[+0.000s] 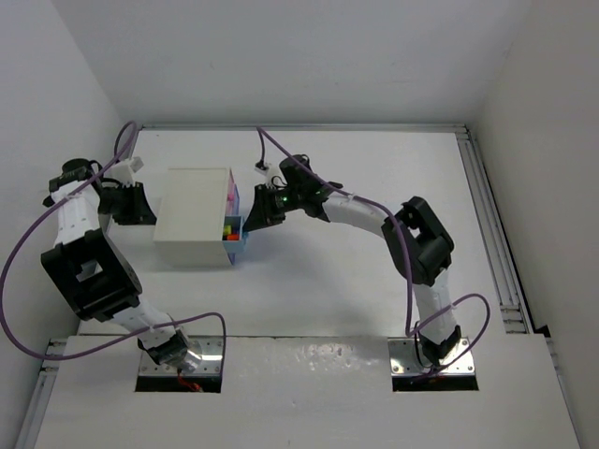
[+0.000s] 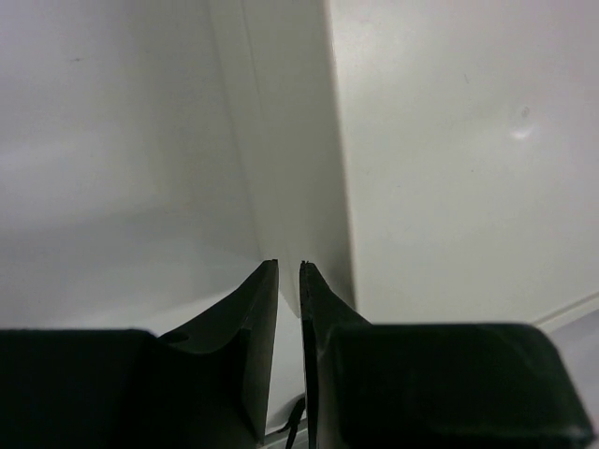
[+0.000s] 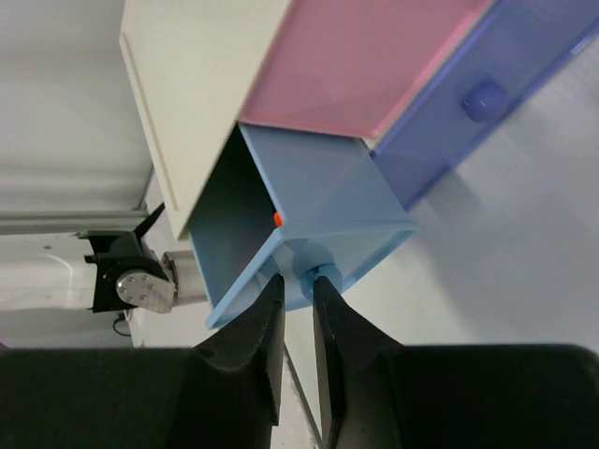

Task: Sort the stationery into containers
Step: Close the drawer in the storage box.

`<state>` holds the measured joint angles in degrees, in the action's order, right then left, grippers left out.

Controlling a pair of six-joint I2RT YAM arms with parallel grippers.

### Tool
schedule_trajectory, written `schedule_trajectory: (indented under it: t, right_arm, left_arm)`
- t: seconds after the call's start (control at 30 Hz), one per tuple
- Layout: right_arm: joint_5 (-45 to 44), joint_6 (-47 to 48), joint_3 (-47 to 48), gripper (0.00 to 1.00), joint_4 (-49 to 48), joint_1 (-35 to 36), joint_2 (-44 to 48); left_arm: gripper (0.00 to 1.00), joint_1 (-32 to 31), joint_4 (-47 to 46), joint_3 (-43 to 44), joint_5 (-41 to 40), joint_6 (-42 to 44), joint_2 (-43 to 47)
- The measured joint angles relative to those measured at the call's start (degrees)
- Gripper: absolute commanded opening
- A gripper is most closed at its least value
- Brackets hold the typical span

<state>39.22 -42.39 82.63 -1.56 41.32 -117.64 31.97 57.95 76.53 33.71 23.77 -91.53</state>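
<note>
The white cabinet (image 1: pixel 192 215) stands left of centre with its drawers facing right. Its light blue drawer (image 3: pixel 328 201) is pulled partway out. Coloured stationery (image 1: pixel 227 229) shows inside it from above, and an orange tip (image 3: pixel 277 218) peeks over the drawer's wall in the right wrist view. My right gripper (image 3: pixel 294 279) is shut and empty at that drawer's small round knob (image 3: pixel 323 273), reaching in from the right (image 1: pixel 249 223). My left gripper (image 1: pixel 150 208) rests against the cabinet's opposite side. Its fingers (image 2: pixel 289 267) are shut, with only a slit between them and nothing in it, facing a white cabinet corner (image 2: pixel 332 140).
A pink drawer (image 3: pixel 356 65) and a purple-blue drawer (image 3: pixel 440 131) with a round knob (image 3: pixel 483 100) sit closed beside the open one. White walls enclose the table on three sides, and a metal rail (image 1: pixel 491 224) runs along its right edge.
</note>
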Motion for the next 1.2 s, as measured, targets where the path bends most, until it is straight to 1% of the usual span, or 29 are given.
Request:
schedule_trajectory:
  t: [0.33, 0.53, 0.9, 1.03, 1.2]
  right_arm:
    - [-0.04, -2.99, 5.73, 0.19, -3.19, 2.34, -5.07]
    - [-0.07, -4.04, 6.82, 0.19, -4.33, 2.67, -6.64]
    - [-0.35, -4.17, 9.44, 0.23, -5.38, 2.71, -8.13]
    - [-0.61, -4.09, 9.73, 0.27, -5.57, 2.71, -8.17]
    - [-1.11, -2.8, 9.75, 0.3, -5.16, 2.71, -8.17]
  left_arm:
    - [0.22, 0.0, -0.76, -1.68, 1.49, 0.31, -0.52]
    - [0.22, -0.17, -1.09, -1.75, 1.73, 0.44, -0.52]
    - [0.22, -0.79, -1.97, -1.75, 1.68, 0.39, -0.55]
    - [0.22, -1.07, -2.43, -1.7, 1.55, 0.28, -0.68]
    - [0.24, -1.38, -2.75, -0.68, 1.22, -0.35, -1.29]
